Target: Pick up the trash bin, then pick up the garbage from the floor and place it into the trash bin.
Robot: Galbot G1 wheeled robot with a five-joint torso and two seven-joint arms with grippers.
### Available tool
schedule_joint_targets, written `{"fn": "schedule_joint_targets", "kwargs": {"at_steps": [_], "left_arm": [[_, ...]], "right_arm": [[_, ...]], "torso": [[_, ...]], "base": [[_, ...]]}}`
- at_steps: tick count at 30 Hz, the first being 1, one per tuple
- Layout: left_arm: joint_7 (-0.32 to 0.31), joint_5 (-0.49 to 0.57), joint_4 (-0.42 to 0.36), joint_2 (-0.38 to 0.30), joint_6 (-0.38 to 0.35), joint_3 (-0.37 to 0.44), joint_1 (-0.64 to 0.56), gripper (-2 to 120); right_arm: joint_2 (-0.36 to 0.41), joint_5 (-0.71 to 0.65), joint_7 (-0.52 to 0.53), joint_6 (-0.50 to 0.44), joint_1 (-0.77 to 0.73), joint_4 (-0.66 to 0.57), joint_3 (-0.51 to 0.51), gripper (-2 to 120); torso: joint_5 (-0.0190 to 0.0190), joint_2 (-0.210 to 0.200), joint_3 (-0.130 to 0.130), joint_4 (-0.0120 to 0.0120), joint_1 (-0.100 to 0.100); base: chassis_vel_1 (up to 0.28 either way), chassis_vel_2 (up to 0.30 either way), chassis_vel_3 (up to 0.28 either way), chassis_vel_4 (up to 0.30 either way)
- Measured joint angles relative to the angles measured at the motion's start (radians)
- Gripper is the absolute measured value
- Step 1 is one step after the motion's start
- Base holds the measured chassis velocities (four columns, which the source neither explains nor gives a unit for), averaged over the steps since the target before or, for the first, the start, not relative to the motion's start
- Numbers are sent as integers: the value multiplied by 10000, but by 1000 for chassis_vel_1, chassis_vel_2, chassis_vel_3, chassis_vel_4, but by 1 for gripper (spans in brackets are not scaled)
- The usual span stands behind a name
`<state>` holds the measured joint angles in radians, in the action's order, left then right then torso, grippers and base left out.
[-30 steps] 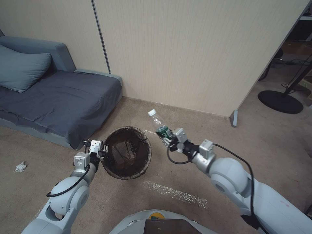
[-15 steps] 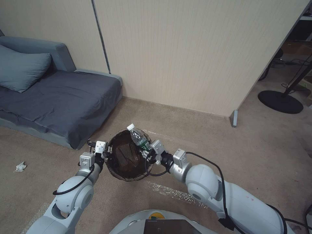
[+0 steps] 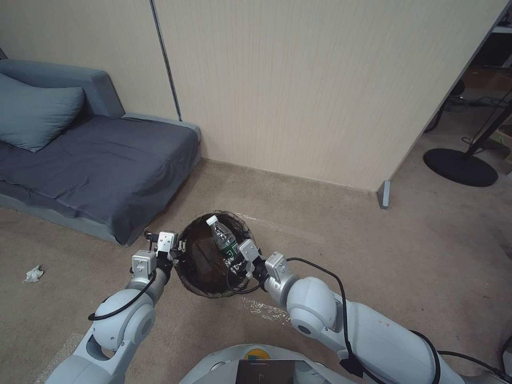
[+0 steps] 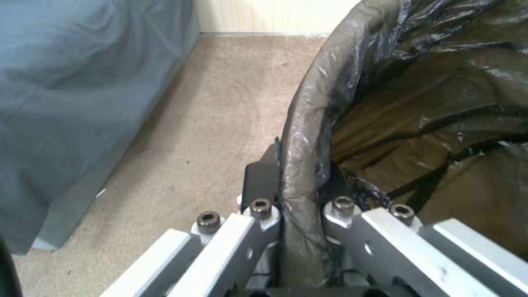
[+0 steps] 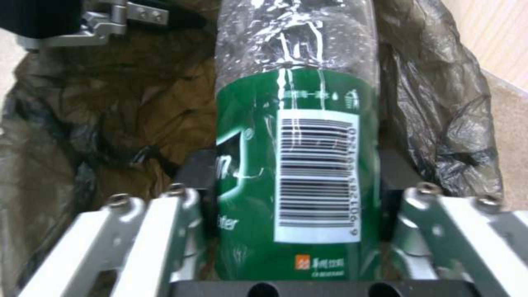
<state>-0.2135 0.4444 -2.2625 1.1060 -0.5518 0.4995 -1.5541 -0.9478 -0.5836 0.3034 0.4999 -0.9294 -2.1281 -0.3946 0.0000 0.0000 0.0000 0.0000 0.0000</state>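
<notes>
The trash bin (image 3: pixel 200 280), lined with a dark brown-black bag, hangs above the carpet. My left gripper (image 3: pixel 178 252) is shut on its rim (image 4: pixel 300 165), one finger outside and one inside. A clear bottle (image 3: pixel 221 237) with a green label and white cap is clamped in my right gripper (image 3: pixel 234 258) over the bin's opening. In the right wrist view the bottle (image 5: pixel 297 140) fills the gap between the fingers (image 5: pixel 201 177), with the bag (image 5: pixel 434 103) below. A crumpled white tissue (image 3: pixel 33 274) lies on the floor far to the left.
A grey sofa (image 3: pixel 101 165) with a cushion stands to the left, close to the bin. A beige panel wall (image 3: pixel 320 90) runs behind. A black round stand base (image 3: pixel 461 166) sits at the far right. A strip of clear tape (image 3: pixel 256 306) lies on the carpet.
My right gripper has carried the bottle leftward and down, from beside the bin to over its opening. The left gripper and bin have shifted slightly to the right.
</notes>
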Motion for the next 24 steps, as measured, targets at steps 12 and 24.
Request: {"fn": "schedule_joint_targets", "kwargs": {"at_steps": [12,24], "left_arm": [[0,-22,-27,92,-15,-35,-15,3],[5,-187,46,289,-15,-111,36,3]], "right_arm": [[-56,-211,253,59,103,-219,38,92],[374,-1164,549,13,-242,-1433,1917,100]], "torso": [[0,0,0,1,0],[2,0,0,1,0]], "base": [[0,0,0,0],[0,0,0,0]]}}
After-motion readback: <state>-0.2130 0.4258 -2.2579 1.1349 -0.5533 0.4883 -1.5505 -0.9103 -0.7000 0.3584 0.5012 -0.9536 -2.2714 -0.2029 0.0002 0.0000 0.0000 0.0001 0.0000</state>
